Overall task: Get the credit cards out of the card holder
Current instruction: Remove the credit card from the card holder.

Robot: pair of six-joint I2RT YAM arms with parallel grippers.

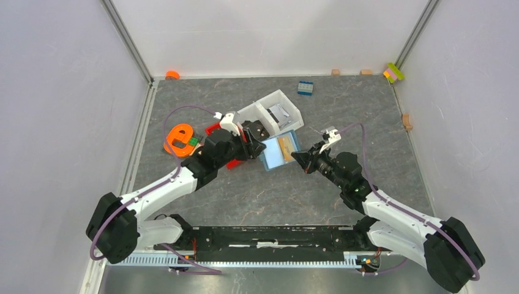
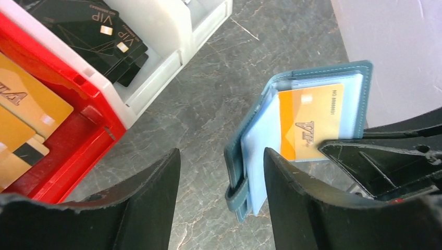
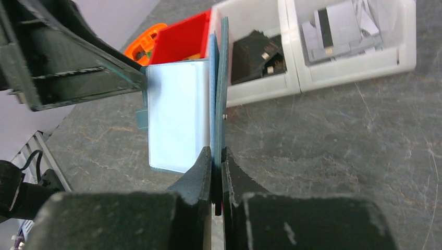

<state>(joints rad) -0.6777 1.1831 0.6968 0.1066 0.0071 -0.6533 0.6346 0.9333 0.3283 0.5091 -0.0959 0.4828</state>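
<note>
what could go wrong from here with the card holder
The right gripper pinches only the card holder's thin cover edge, while the left gripper stands open, so the holder may swing or slip. Closing now, it would likely catch the strap and pale sleeve, not the orange card.

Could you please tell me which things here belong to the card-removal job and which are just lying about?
Job: card holder, gripped by the right gripper; gold credit card in its sleeve; left gripper, jaws open beside it; red tray holding gold cards.
Lying about: white tray of black cards; blue brick; orange part; coloured bricks by the wall.
</note>
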